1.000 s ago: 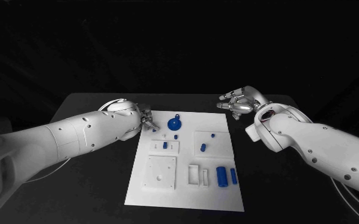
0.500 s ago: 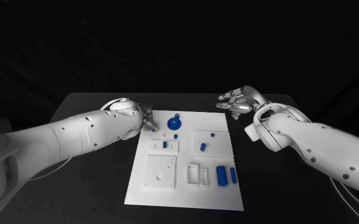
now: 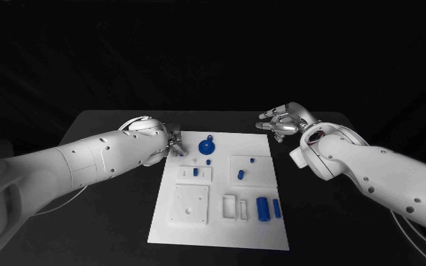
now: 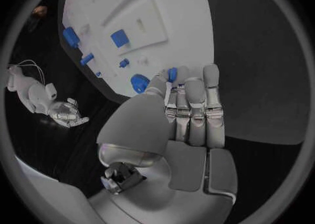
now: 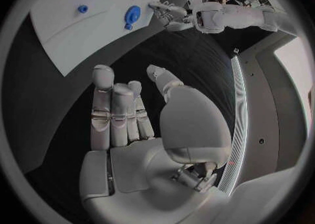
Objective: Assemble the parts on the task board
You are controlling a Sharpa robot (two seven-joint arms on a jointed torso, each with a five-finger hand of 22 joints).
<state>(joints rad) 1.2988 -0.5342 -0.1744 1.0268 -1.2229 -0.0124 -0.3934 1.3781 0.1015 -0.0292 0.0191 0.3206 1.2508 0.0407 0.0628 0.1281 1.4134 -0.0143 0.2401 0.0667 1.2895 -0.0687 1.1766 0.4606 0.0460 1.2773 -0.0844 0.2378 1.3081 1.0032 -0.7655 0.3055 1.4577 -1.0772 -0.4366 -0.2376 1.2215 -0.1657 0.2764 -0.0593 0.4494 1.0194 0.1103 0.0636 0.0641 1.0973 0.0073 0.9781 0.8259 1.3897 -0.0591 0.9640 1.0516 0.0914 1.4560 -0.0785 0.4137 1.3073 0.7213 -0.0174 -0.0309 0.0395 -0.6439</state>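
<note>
Setting: black counter (image 3: 106, 155) under a dark background; we see the white task board (image 3: 226, 229) lying in its middle.
Left robot hand: we see the left robot hand (image 3: 168, 143) at the board's far left corner; in the left wrist view its thumb and a fingertip (image 4: 180, 74) pinch a small blue part (image 4: 172, 74) just above the board's edge.
Right robot hand: we see the right robot hand (image 3: 282, 121) over the bare counter just beyond the board's far right corner, apart from it; in the right wrist view its fingers (image 5: 115, 111) lie side by side, nearly straight, the thumb apart, and it holds nothing.
Round part: a blue disc with a small loop (image 3: 206, 148) lies near the board's far edge, just beside the left robot hand.
Raised blocks: we see a small block with a blue peg (image 3: 195, 172) and a larger block carrying two blue pieces (image 3: 241, 173) in the board's middle.
Near end: a plain white plate with holes (image 3: 190, 204), two white slots (image 3: 235, 207) and two blue cylinders (image 3: 263, 209) lying on their sides sit toward the near edge.
</note>
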